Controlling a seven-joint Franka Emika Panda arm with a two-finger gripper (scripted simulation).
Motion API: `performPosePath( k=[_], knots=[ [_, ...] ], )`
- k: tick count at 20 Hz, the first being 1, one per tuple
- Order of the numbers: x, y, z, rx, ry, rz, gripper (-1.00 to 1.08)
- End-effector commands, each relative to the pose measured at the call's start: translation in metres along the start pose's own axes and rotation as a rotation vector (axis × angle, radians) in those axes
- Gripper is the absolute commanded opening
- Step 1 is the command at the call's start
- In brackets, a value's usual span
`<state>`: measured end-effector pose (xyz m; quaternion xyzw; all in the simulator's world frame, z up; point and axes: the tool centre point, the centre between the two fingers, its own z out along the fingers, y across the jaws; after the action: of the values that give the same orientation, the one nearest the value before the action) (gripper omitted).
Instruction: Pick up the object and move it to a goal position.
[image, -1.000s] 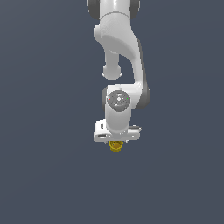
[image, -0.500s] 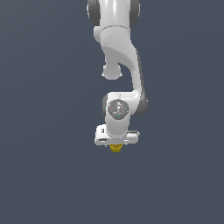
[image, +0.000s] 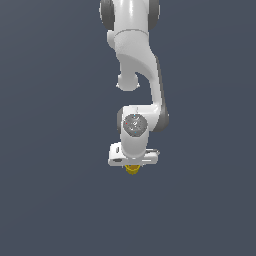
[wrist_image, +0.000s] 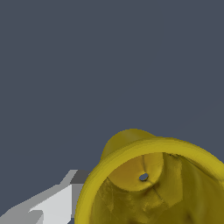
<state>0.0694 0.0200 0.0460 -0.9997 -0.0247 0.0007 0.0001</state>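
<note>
My jaws look clamped on the small yellow hollow-topped cup-shaped cylinder (image: 132, 170), which peeks out just under the white gripper (image: 133, 165) at lower centre, so I judge we're still at the grasp and next I must steer it to the goal.

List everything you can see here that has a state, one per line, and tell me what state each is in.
yellow cup: hollow top open and facing the wrist camera, sitting right under the gripper, only its lower part showing below it in the exterior view.
gripper: down around the yellow cup; whether the fingers are closed on it cannot be told.
arm: reaching down from above, wrist pointing downward.
</note>
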Motion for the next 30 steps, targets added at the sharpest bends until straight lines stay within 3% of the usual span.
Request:
performPosePath(
  k=[1, 16, 30],
  knots=[
    [0.000, 0.000, 0.000, 0.000, 0.001, 0.000, -1.00],
    [-0.025, 0.013, -0.021, 0.000, 0.001, 0.000, -1.00],
    [-0.105, 0.055, -0.087, 0.000, 0.001, 0.000, -1.00]
  ],
)
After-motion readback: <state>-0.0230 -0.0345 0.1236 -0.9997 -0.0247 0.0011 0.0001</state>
